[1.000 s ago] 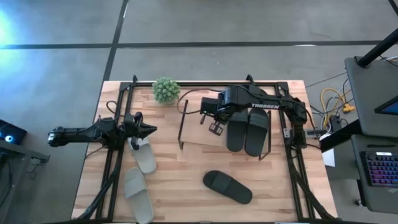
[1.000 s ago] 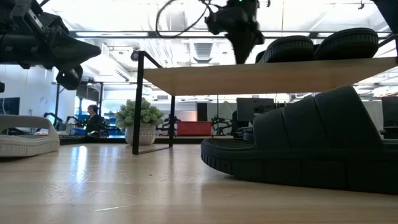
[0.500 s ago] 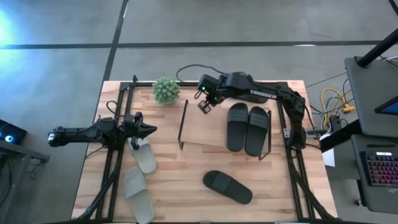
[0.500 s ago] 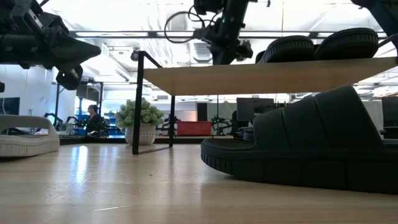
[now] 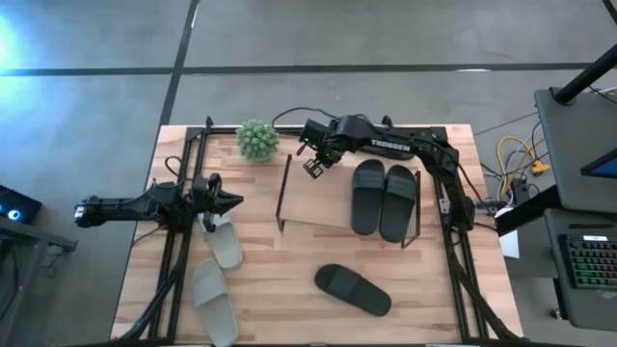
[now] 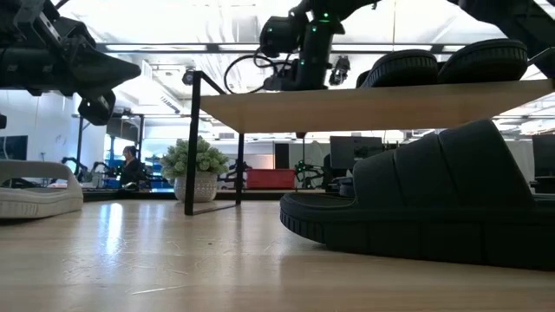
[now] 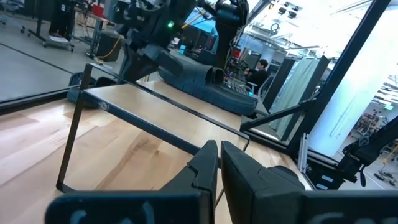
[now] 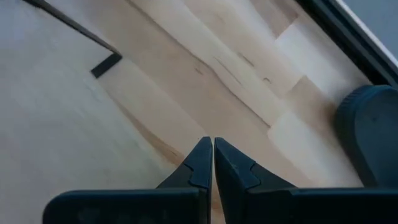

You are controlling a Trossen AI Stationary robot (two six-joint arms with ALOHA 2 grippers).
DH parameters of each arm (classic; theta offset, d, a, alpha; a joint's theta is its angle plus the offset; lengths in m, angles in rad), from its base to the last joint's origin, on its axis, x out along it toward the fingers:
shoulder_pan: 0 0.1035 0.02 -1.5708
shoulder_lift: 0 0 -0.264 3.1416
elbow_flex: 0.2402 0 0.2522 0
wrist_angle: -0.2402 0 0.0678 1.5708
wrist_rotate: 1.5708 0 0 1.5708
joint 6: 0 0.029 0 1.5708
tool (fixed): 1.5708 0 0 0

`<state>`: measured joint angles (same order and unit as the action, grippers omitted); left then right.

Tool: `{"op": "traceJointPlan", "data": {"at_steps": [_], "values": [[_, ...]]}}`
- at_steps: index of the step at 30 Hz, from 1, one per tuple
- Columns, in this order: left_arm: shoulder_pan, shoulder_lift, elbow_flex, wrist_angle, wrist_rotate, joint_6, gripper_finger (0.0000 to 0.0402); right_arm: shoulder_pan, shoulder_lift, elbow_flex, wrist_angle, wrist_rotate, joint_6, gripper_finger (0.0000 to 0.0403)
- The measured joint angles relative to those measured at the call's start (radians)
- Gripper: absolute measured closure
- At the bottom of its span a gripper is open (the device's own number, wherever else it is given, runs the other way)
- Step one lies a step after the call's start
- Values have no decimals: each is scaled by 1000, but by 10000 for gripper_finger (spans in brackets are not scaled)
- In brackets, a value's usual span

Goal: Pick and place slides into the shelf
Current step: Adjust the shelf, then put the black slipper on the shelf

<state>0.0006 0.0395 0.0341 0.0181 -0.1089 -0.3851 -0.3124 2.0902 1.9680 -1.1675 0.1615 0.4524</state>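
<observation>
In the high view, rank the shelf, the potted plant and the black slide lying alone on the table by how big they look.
1. The shelf, clearly the largest.
2. The lone black slide.
3. The potted plant, the smallest.

The camera looks straight down, though the shelf top and the plant stand nearer it than the slide; the gaps look wide enough to hold.

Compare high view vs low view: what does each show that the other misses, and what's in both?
High only: both pale slides lying whole beside the left tool, shut and empty, and the full table.

Low only: the room behind, with a person far off, and the open space under the shelf.

Both: two black slides on the shelf, a third black slide on the table, the potted plant, and the right tool, shut, above the shelf's far left corner.
</observation>
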Motion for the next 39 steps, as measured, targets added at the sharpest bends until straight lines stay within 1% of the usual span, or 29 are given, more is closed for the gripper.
{"op": "traceJointPlan", "data": {"at_steps": [4,7,12,14,17,20,22,27,29,32,35,37,39], "values": [[0,0,0,0,0,0,395,5,1,1,2,-46,-4,394],[0,0,0,0,0,0,395,17,0,3,1,-52,-7,394],[0,0,0,0,0,0,395,40,-2,5,1,-112,-7,394],[0,0,0,0,0,0,395,51,-2,5,1,-84,-7,394],[0,0,0,0,0,0,395,57,-2,21,1,7,-7,394],[0,0,0,0,0,0,395,52,-5,76,2,91,-7,394],[0,0,0,0,0,0,395,43,-7,129,2,127,-12,394],[0,-1,0,0,0,0,395,8,-8,277,-7,116,-52,394],[0,-1,0,0,0,0,395,-9,-8,337,-59,115,-52,390],[0,-1,0,0,0,0,395,-37,-11,391,-171,126,-27,367],[0,-1,0,0,0,0,395,-73,-22,383,-309,130,34,327],[0,0,0,0,0,0,395,-95,-22,381,-409,150,97,297],[0,-1,0,0,0,0,395,-108,-22,370,-399,187,150,270]]}}
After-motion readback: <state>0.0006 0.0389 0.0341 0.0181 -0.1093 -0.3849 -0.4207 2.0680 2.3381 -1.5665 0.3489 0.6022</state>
